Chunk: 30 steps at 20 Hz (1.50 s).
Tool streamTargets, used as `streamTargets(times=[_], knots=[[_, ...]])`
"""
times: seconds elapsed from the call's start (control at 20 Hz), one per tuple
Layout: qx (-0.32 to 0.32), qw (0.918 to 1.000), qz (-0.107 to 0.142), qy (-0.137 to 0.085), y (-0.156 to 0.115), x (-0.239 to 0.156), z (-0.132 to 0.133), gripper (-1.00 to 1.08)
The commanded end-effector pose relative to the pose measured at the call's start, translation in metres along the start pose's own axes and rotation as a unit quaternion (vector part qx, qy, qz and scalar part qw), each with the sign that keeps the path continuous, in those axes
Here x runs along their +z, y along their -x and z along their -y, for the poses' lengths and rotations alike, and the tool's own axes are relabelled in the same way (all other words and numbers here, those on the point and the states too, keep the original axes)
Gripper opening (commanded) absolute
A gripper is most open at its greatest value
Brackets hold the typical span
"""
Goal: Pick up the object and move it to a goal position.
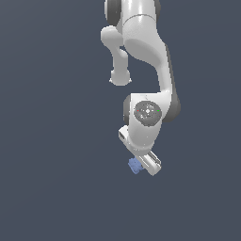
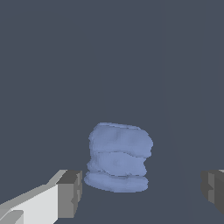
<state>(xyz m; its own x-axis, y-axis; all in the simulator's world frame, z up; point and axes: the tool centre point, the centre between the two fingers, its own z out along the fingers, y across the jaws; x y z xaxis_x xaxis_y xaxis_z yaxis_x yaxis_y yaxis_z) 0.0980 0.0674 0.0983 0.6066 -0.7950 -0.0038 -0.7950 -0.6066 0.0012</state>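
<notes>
exterior view, from the view's left to its right: the object (image 1: 135,165), a small periwinkle-blue lumpy block, lies on the plain dark surface (image 1: 52,179). it shows just at the lower left edge of the gripper (image 1: 143,165). further right is the gripper body and, above it, the white wrist and arm (image 1: 148,52), which reach down from the top of the picture. the fingertips are not resolved in this view, so contact cannot be confirmed from here.

wrist view, in picture order from left to right: one grey finger pad (image 2: 70,193) on its white finger, then the object (image 2: 119,157) in the middle, then the second finger pad (image 2: 214,189) at the far edge. a clear strip of surface separates only the second pad from the block; the first is almost against its edge. the hand is released, jaws spread wide, grasping nothing. the block sits between the pads and somewhat beyond them, resting on the surface with its ridged bands roughly level.

task status, as a judgement:
- approach and alignment: appears largely done; the block is off-centre between the open jaws, close to the left pad.
- descent: likely incomplete, as the pads do not yet flank the block's sides fully.
- grasp: not yet made.
- lift and transfer: not yet begun. no goal marker is visible in either view, so its location cannot be stated.
</notes>
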Motion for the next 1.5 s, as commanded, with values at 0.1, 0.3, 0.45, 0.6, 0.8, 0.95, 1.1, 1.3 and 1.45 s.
streamTargets(times=[0.1, 0.3, 0.45, 0.6, 0.8, 0.95, 1.1, 1.3, 1.45], knots=[[0.033, 0.9994, -0.001, 0.000, 0.001, 0.004, 0.008, 1.00], [0.050, 0.9987, -0.002, -0.001, 0.002, 0.006, 0.012, 1.00], [0.057, 0.9984, -0.002, -0.001, 0.002, 0.007, 0.013, 1.00], [0.056, 0.9984, -0.002, -0.001, 0.002, 0.007, 0.013, 1.00], [0.056, 0.9984, -0.002, -0.001, 0.002, 0.013, 0.013, 1.00], [0.057, 0.9984, -0.002, -0.001, 0.003, 0.027, 0.013, 1.00], [0.058, 0.9983, -0.002, -0.001, 0.003, 0.044, 0.012, 1.00], [0.058, 0.9983, -0.002, -0.001, 0.003, 0.058, 0.012, 1.00], [0.058, 0.9983, -0.002, -0.001, 0.002, 0.058, 0.013, 1.00]])
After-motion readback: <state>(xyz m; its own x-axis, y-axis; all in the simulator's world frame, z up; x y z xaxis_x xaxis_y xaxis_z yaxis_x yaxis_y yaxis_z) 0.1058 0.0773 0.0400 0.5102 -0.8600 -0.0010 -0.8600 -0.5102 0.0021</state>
